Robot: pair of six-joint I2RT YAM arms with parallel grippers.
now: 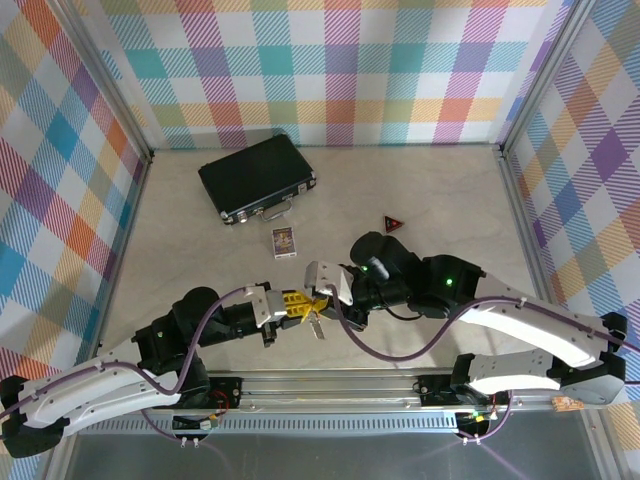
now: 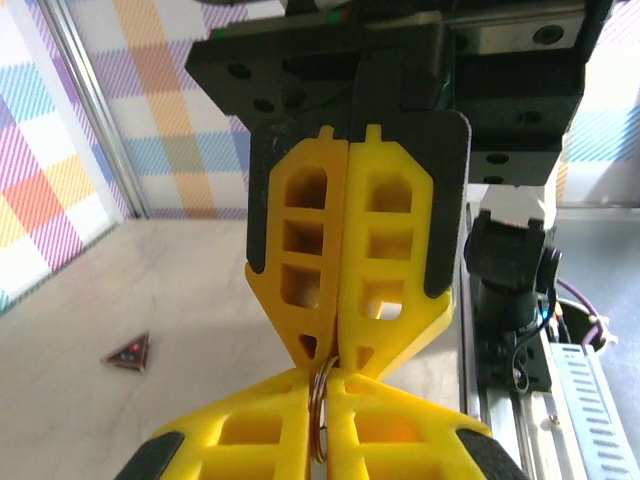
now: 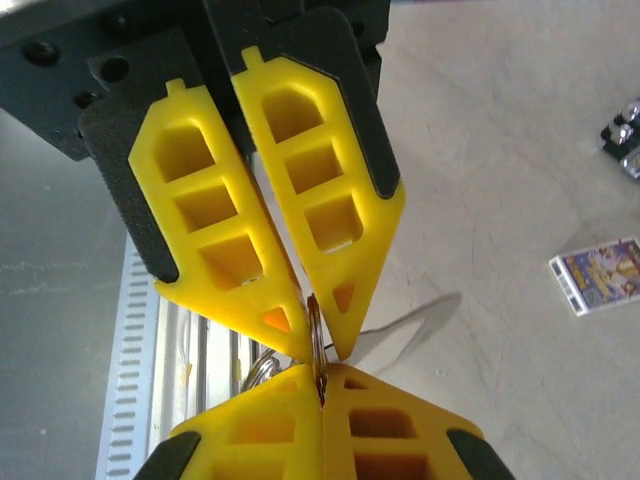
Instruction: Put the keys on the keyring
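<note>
Both grippers meet tip to tip high over the front of the table. The keyring (image 2: 322,420) is a thin silvery loop seen edge-on, between my left gripper (image 2: 322,378) and the right gripper (image 2: 335,352) above it. In the right wrist view the same keyring (image 3: 317,340) runs from my right gripper (image 3: 322,375) up into the left gripper (image 3: 320,338). The right gripper is shut on it; the left is still closing. A second small silvery loop (image 3: 256,372) hangs beside it. From above, a silvery key (image 1: 318,326) dangles under the left gripper (image 1: 300,305) and right gripper (image 1: 328,292).
A black case (image 1: 258,178) with a metal handle lies at the back left. A small printed card (image 1: 284,241) (image 3: 600,275) lies in front of it. A dark red triangular piece (image 1: 393,224) (image 2: 130,352) sits right of centre. The metal rail (image 1: 330,385) runs along the near edge.
</note>
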